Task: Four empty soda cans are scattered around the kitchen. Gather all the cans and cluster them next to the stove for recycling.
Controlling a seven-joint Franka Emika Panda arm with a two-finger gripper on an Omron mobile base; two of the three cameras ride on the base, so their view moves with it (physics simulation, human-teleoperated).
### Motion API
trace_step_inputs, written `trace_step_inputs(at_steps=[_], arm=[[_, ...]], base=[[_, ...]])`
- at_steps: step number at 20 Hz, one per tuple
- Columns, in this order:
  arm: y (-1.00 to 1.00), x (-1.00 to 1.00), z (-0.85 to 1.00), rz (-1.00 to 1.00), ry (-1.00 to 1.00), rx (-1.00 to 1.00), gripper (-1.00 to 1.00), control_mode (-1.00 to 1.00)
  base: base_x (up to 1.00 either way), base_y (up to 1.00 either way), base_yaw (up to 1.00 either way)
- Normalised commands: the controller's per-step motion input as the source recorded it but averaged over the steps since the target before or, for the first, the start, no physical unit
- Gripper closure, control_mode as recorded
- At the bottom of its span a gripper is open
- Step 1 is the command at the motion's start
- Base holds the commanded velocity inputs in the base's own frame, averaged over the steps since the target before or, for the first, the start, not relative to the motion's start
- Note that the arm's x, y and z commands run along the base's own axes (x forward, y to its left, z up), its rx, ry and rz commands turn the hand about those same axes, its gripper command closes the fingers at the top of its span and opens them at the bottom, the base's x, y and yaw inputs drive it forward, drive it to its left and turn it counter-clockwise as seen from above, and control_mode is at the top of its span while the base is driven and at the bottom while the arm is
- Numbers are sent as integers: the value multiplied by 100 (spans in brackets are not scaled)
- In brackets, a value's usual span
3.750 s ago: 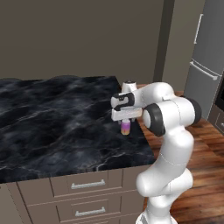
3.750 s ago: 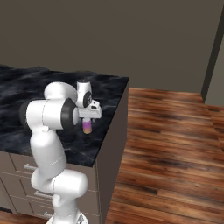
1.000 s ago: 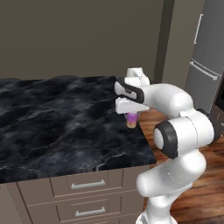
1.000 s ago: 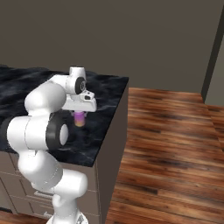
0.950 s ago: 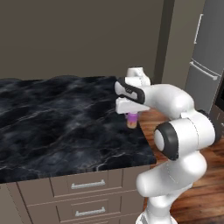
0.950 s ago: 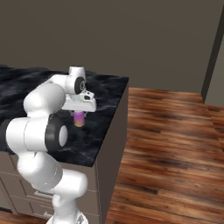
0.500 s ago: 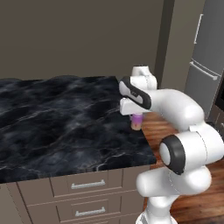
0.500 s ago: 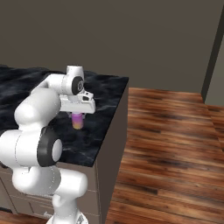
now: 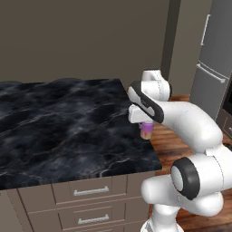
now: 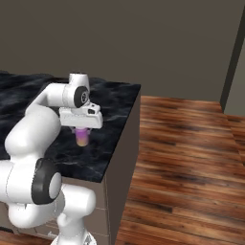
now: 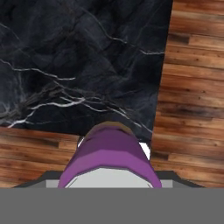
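Black marble counter [image 9: 54,127] at left; above its right edge the gripper [image 9: 145,129] is clamped on a purple soda can [image 9: 146,131] (orange base hanging below the jaws), lifted clear of the stone. Wood floor [image 9: 168,145] at right. Keep can upright and grip firm during carry; stove unseen here.

A purple soda can [image 9: 146,131] fading to orange at its base hangs upright, lifted above the black marble worktop's [image 9: 59,131] edge.
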Motion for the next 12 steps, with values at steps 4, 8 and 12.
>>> trace_step_inputs(at_steps=[4,8,12], arm=[[0,-26,8,0,0,0,100,-100],[0,-29,8,0,0,0,100,-100],[0,-35,7,0,0,0,100,-100]], base=[[0,0,0],[0,0,0],[0,0,0]])
